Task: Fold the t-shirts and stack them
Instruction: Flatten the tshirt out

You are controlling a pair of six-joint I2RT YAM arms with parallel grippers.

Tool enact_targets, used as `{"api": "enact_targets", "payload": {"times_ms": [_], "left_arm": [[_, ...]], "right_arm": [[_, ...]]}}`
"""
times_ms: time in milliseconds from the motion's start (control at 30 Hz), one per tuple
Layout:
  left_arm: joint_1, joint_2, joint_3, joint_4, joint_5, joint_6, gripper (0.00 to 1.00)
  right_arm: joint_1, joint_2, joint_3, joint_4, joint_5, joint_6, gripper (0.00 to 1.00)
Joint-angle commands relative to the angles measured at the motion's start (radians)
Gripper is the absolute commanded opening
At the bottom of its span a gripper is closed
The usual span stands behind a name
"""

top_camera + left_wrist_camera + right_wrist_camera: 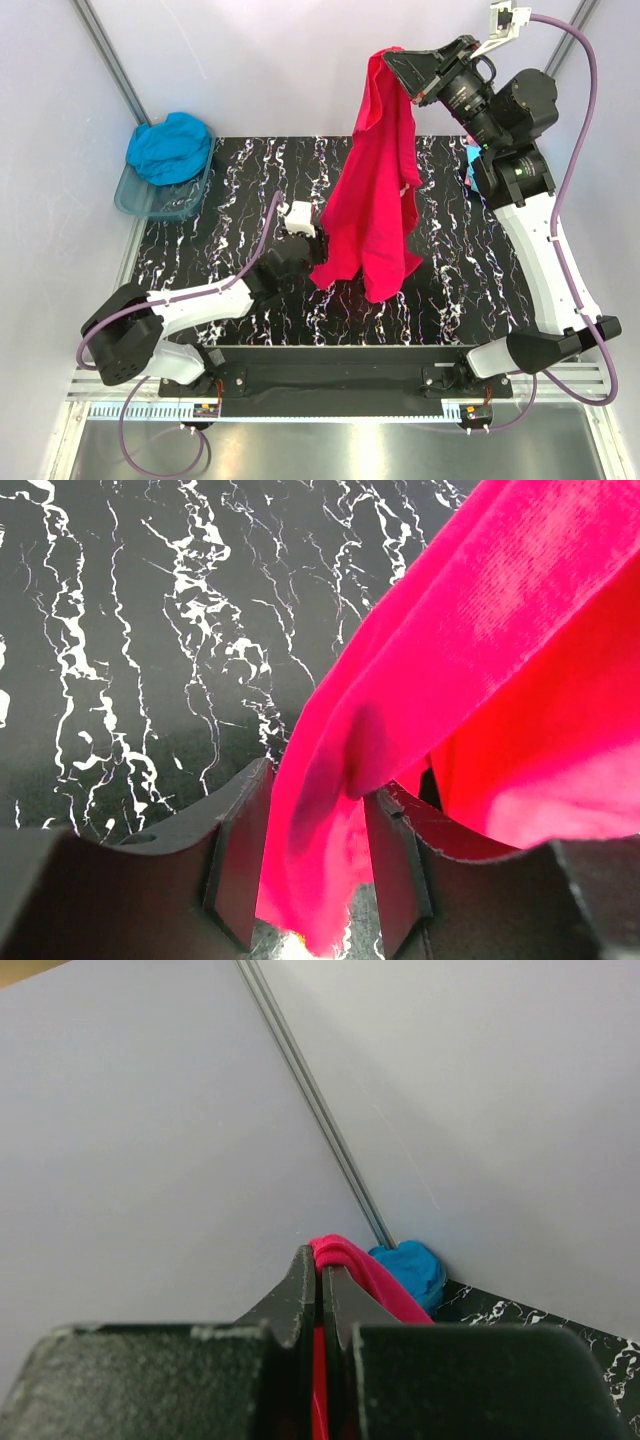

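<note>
The pink-red t-shirt (375, 190) hangs full length from the right gripper (400, 68), whose jaws are pressed together on a bunched edge of it, high at one o'clock in the overhead view. That height lets gravity pull the cloth straight, its lower end near the surface (230, 180). Near the centre, the left gripper (318, 820) reaches in from eight o'clock at the hanging hem. Its jaws stand apart with a fold of cloth between them (loose, not pinched, as far as I can judge), probably seeking a second corner to spread the shirt. The teal-blue t-shirt (170, 145) lies heaped in the tub (135, 205) at ten o'clock.
</note>
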Motion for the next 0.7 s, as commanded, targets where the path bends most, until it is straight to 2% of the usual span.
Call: {"api": "enact_targets", "payload": {"times_ms": [0, 367, 667], "left_arm": [[-0.004, -0.016, -0.006, 0.029, -0.019, -0.001, 0.46], [-0.002, -0.057, -0.076, 0.026, -0.079, -0.016, 0.44], [-0.002, -0.023, -0.136, 0.067, -0.102, -0.047, 0.45]], "right_arm": [[-0.005, -0.042, 0.021, 0.076, 0.024, -0.007, 0.0], [-0.033, -0.026, 0.093, 0.05, 0.019, 0.004, 0.0], [-0.037, -0.043, 0.11, 0.047, 0.01, 0.01, 0.0]]}}
